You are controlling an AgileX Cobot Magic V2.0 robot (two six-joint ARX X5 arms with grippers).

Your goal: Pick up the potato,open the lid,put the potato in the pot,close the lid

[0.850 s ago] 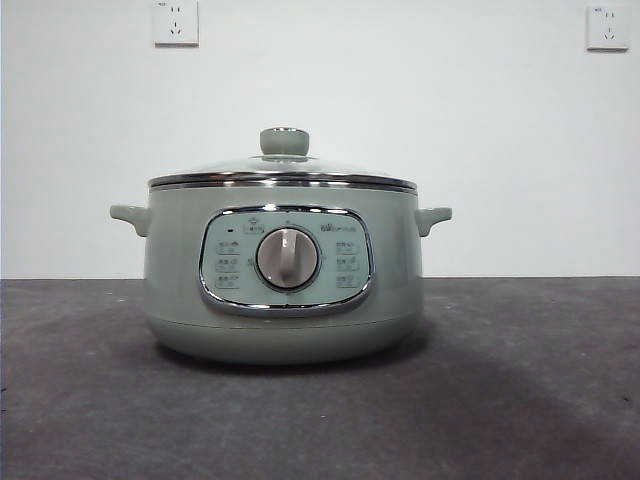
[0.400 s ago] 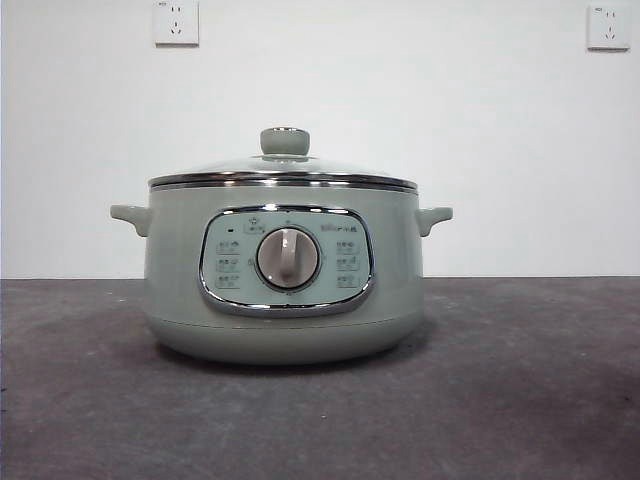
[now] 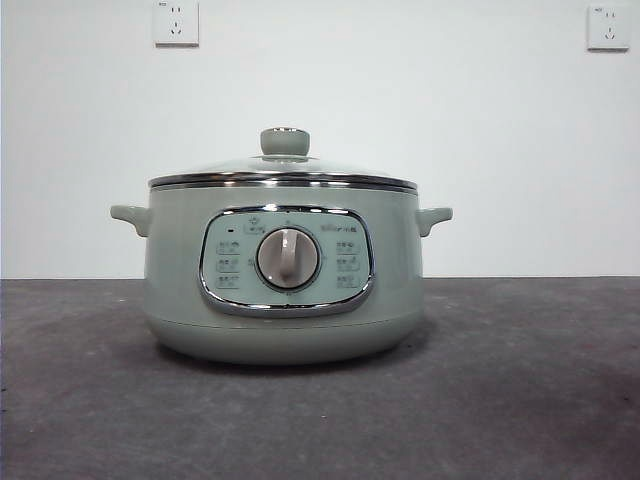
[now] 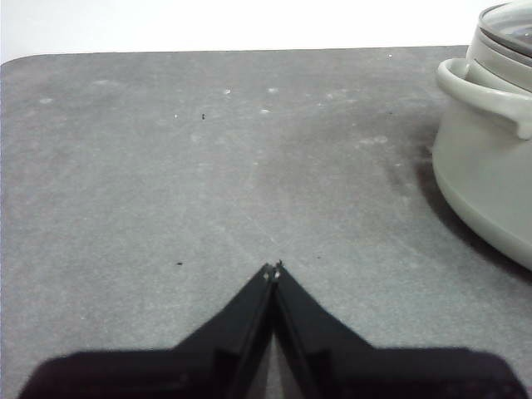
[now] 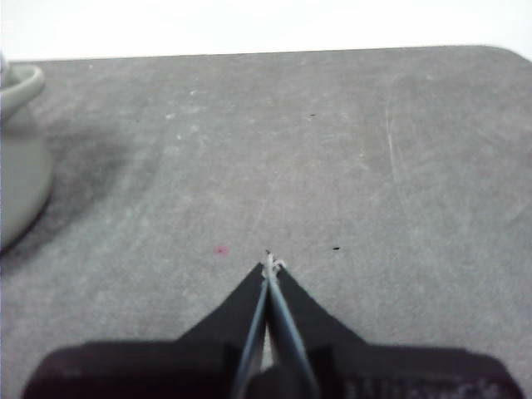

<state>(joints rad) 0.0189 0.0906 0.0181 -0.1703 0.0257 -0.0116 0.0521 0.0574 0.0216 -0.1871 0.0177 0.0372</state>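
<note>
The pale sage-green pot (image 3: 283, 300) stands in the middle of the grey table in the front view, with its grey dial facing me. The glass lid (image 3: 283, 170) with its pale-green knob sits closed on the pot. The potato is out of view in every frame. My left gripper (image 4: 273, 268) is shut and empty over bare table, with the pot (image 4: 486, 166) off to its side. My right gripper (image 5: 271, 264) is shut and empty over bare table, with the pot's handle (image 5: 21, 83) at the edge of its view. Neither arm shows in the front view.
The dark grey table (image 3: 520, 400) runs to a white wall with two sockets (image 3: 176, 22). The table's rounded far corners show in both wrist views. A small red speck (image 5: 220, 249) lies on the table near the right gripper.
</note>
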